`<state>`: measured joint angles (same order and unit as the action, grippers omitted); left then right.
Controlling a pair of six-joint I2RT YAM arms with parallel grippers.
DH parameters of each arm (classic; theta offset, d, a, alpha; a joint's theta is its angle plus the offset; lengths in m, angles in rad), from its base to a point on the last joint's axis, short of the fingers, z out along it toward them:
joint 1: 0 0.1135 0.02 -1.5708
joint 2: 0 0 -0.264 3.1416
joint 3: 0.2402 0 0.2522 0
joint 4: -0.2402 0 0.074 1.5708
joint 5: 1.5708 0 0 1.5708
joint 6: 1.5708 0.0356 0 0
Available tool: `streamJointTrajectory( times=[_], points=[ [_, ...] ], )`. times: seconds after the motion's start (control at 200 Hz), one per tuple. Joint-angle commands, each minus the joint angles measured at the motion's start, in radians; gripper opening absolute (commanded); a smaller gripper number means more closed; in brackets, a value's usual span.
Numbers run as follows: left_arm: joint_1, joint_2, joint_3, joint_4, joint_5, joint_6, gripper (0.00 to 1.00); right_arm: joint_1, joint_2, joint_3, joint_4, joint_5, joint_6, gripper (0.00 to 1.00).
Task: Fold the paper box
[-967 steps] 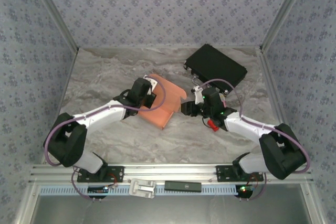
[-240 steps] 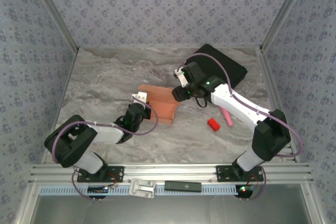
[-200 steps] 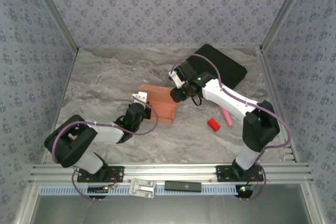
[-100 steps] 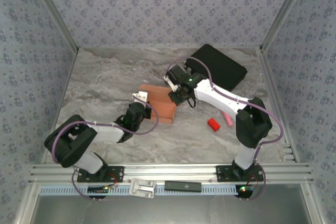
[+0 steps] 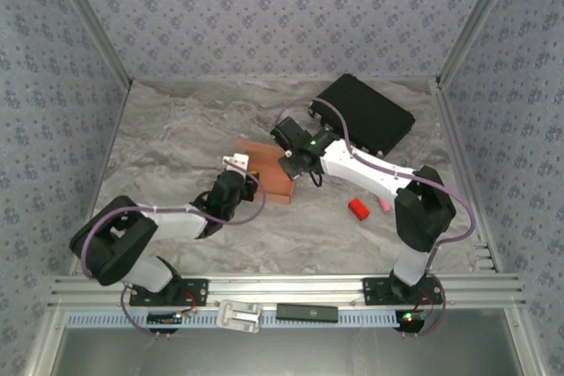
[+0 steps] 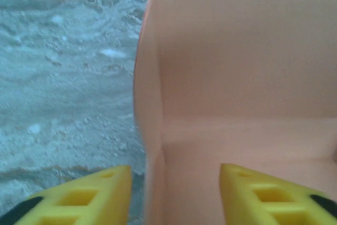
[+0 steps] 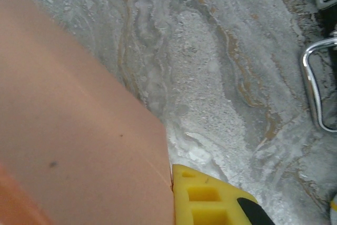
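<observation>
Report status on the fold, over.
Left fingers open, astride box wall. Right fingers at box flap, grip unclear. Red block and case lie apart from it.

paper box [image 5: 264, 180] — one end under the right claw [image 5: 293, 167]

Black case [image 5: 366, 114] behind paper box [image 5: 270, 185]

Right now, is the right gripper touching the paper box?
Touching. In the right wrist view, the edge of the paper box panel sits flush against the yellow fingertip of the right gripper, with no gap between them.
</observation>
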<state>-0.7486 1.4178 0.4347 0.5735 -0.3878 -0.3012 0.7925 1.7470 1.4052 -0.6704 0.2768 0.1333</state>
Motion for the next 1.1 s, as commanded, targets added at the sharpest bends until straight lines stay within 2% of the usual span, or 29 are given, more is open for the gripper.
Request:
streamJointTrajectory(
  times=[0.0,0.09,0.205,0.24,0.29,0.335,0.395,0.445,0.485,0.535,0.625,0.675,0.75,0.84,0.934,1.014,1.094],
  points=[
    [-0.003,-0.154,0.040,-0.235,0.081,-0.083,0.61,-0.018,-0.054,-0.043,0.031,0.079,-0.055,0.00],
    [-0.004,-0.322,0.089,-0.506,0.067,-0.140,0.69,-0.027,-0.075,-0.056,0.055,0.051,-0.113,0.00],
    [0.025,-0.532,0.165,-0.782,0.028,-0.120,0.95,-0.044,-0.090,-0.073,0.065,0.004,-0.185,0.00],
    [0.067,-0.562,0.207,-0.845,0.056,-0.088,0.99,-0.053,-0.095,-0.079,0.065,-0.020,-0.207,0.00],
    [0.166,-0.563,0.278,-0.897,0.197,-0.026,0.99,-0.072,-0.099,-0.078,0.065,-0.066,-0.233,0.00],
    [0.263,-0.528,0.346,-0.918,0.339,0.022,0.99,-0.080,-0.105,-0.082,0.090,-0.089,-0.259,0.00],
    [0.361,-0.431,0.447,-0.943,0.473,0.086,0.99,-0.098,-0.111,-0.077,0.075,-0.136,-0.302,0.00],
    [0.415,-0.321,0.544,-0.974,0.597,0.150,0.99,-0.114,-0.116,-0.073,0.074,-0.168,-0.328,0.00],
    [0.442,-0.219,0.634,-1.040,0.684,0.216,0.94,-0.128,-0.116,-0.056,0.033,-0.204,-0.349,0.00],
    [0.445,-0.100,0.763,-1.131,0.712,0.299,0.90,-0.136,-0.112,-0.044,0.012,-0.234,-0.374,0.00],
    [0.448,0.051,0.889,-1.191,0.774,0.439,0.87,-0.144,-0.101,-0.033,-0.012,-0.278,-0.421,0.00],
    [0.453,0.105,0.942,-1.212,0.811,0.517,0.85,-0.151,-0.094,-0.028,-0.027,-0.304,-0.449,0.00],
    [0.462,0.161,0.996,-1.221,0.926,0.632,0.86,-0.162,-0.086,-0.011,-0.050,-0.337,-0.472,0.00],
    [0.465,0.234,1.069,-1.282,0.966,0.738,0.88,-0.179,-0.087,0.000,-0.066,-0.378,-0.490,0.00],
    [0.470,0.300,1.117,-1.347,1.008,0.826,0.87,-0.196,-0.082,0.006,-0.069,-0.403,-0.500,0.00],
    [0.475,0.292,1.075,-1.309,1.064,0.839,0.87,-0.203,-0.069,0.019,-0.082,-0.420,-0.510,0.00],
    [0.466,0.288,1.037,-1.289,1.037,0.856,0.86,-0.203,-0.062,0.024,-0.092,-0.430,-0.519,0.00]
  ],
)
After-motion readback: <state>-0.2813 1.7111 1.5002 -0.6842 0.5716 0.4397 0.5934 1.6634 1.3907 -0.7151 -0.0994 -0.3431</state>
